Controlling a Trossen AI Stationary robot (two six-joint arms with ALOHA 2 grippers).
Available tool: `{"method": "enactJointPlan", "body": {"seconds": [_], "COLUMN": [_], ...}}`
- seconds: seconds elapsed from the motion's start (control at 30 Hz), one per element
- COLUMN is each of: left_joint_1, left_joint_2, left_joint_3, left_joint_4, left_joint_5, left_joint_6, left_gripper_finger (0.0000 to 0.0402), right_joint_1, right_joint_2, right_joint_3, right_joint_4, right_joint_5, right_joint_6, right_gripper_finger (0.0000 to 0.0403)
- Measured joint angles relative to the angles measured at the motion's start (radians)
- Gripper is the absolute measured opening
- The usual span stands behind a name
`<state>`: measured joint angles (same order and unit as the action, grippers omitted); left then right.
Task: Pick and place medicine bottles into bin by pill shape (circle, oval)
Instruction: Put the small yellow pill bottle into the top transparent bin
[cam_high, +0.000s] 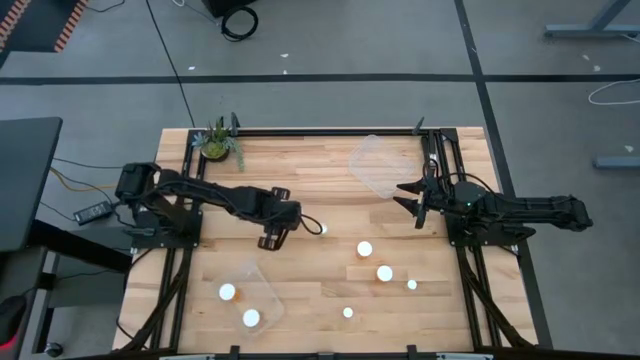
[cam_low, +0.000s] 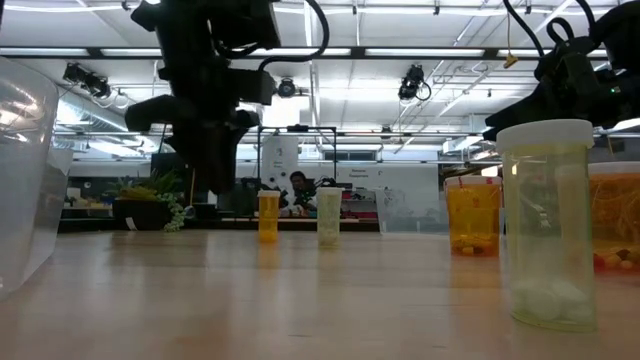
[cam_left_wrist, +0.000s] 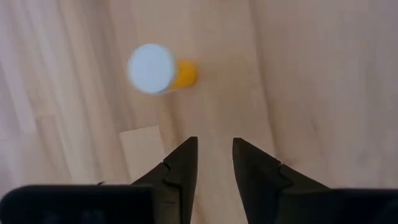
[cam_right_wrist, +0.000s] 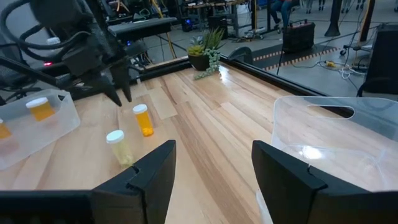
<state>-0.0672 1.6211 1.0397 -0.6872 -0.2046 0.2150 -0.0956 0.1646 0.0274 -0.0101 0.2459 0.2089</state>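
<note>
Several small orange bottles with white caps stand upright on the wooden table (cam_high: 330, 180): one (cam_high: 318, 228) just right of my left gripper, others at the near right (cam_high: 365, 248), (cam_high: 385, 272), (cam_high: 411, 285), (cam_high: 348, 313). Two more (cam_high: 228, 292), (cam_high: 250, 318) stand inside the clear bin (cam_high: 268, 290) at the near left. My left gripper (cam_high: 275, 236) hangs above the table, fingers pointing down, narrowly open and empty; its wrist view shows the nearest bottle (cam_left_wrist: 155, 68) ahead of the fingertips (cam_left_wrist: 214, 155). My right gripper (cam_high: 408, 196) is open and empty beside a second clear bin (cam_high: 380, 165) at the far right.
A small potted plant (cam_high: 218, 142) stands at the far left corner. A black frame runs along the table's far edge and sides. The low view has one bottle (cam_low: 545, 225) very near the camera. Bare wood lies between the two grippers.
</note>
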Motion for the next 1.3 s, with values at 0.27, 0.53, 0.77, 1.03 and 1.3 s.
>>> {"method": "enactJointPlan", "body": {"seconds": [0.27,0.53,0.77,1.03,1.3], "left_joint_1": [-0.022,-0.03,-0.05,-0.062,-0.067], "left_joint_2": [-0.052,-0.21,-0.351,-0.48,-0.563], "left_joint_3": [-0.113,-0.288,-0.383,-0.456,-0.49], "left_joint_4": [0.096,0.24,0.332,0.387,0.389], "left_joint_5": [0.007,0.0,-0.001,-0.008,-0.012], "left_joint_6": [-0.03,-0.115,-0.142,-0.152,-0.153], "left_gripper_finger": [0.0105,0.0105,0.0105,0.0105,0.0105], "right_joint_1": [-0.001,0.0,0.001,0.0,0.001], "right_joint_2": [0.001,0.011,0.076,0.23,0.403], "right_joint_3": [-0.002,-0.001,-0.001,0.0,0.02], "right_joint_4": [0.034,0.098,0.164,0.291,0.424], "right_joint_5": [0.008,0.036,-0.047,-0.057,-0.072], "right_joint_6": [0.078,0.119,0.181,0.175,0.158], "right_gripper_finger": [0.0218,0.0218,0.0218,0.0218,0.0218]}}
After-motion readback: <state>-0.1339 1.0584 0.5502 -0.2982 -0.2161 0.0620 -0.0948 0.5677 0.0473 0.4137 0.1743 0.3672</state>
